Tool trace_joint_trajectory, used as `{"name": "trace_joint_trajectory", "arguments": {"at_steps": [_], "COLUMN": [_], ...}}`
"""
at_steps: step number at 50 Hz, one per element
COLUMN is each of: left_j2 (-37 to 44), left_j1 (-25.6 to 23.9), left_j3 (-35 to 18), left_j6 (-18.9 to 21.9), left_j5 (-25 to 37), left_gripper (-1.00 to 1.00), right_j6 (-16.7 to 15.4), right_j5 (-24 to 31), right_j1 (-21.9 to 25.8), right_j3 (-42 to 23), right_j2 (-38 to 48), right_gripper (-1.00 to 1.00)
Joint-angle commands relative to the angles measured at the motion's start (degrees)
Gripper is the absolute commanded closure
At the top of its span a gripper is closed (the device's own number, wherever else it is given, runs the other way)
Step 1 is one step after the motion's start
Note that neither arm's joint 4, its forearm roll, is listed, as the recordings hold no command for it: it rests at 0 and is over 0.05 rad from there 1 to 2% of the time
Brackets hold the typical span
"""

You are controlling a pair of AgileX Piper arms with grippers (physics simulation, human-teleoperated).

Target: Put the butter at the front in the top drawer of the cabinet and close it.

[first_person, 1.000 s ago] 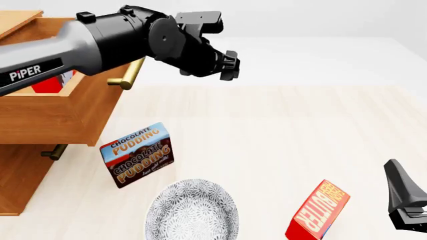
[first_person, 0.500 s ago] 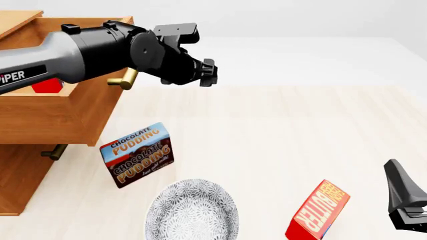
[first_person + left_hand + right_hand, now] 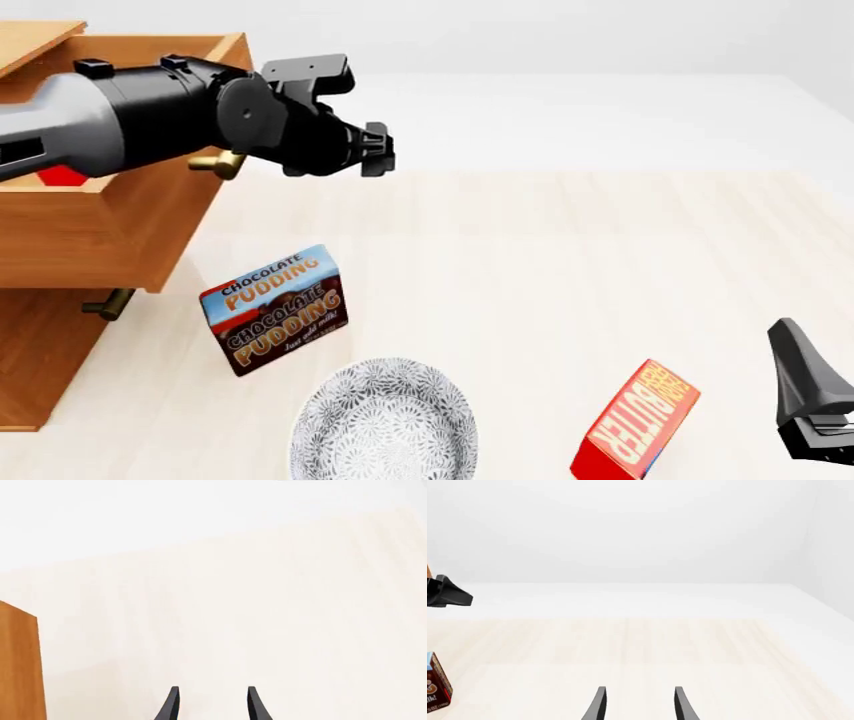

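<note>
The cabinet [image 3: 34, 370] stands at the left, its top drawer [image 3: 94, 235] partly pulled out. A red bit of a butter carton [image 3: 60, 177] shows inside the drawer, mostly hidden by my left arm. The arm lies across the drawer's front by its brass handle [image 3: 214, 162]. My left gripper [image 3: 380, 150] points out past the drawer over the table, open and empty [image 3: 212, 705]. A second butter carton [image 3: 634, 425] stands tilted at the front right. My right gripper [image 3: 801, 385] hangs open beside it, apart from it, nothing between its fingers [image 3: 639, 705].
A chocolate pudding box [image 3: 274, 308] stands just in front of the cabinet, below the drawer. A grey patterned bowl [image 3: 384, 420] sits at the front edge. The lower drawer's handle [image 3: 107, 303] sticks out beside the box.
My left arm has swung left and back toward the cabinet. The top drawer has slid leftward into the cabinet with it. The right arm and the table objects have not moved.
</note>
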Motion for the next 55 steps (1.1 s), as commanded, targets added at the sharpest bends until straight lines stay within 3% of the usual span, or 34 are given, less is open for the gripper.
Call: {"name": "trace_joint_trajectory", "arguments": {"at_steps": [1,15,42,55], "left_j2": [-1.24,-2.01,-5.95,-6.56], "left_j1": [2.11,5.31,10.27,14.16], "left_j3": [2.76,2.93,6.93,6.77], "left_j6": [0.03,2.47,2.31,4.80], "left_j5": [-1.06,1.33,1.07,2.57], "left_gripper": [-1.00,-1.00,-1.00,-1.00], "right_j6": [0.01,0.01,0.02,0.03], "right_j5": [-0.20,-0.19,-0.19,-0.36], "right_j1": [-0.01,-0.01,-0.02,-0.03], "right_j3": [0.09,0.09,0.09,0.31], "right_j2": [0.07,0.07,0.07,0.03], "right_gripper": [-1.00,-1.00,-1.00,-1.00]}}
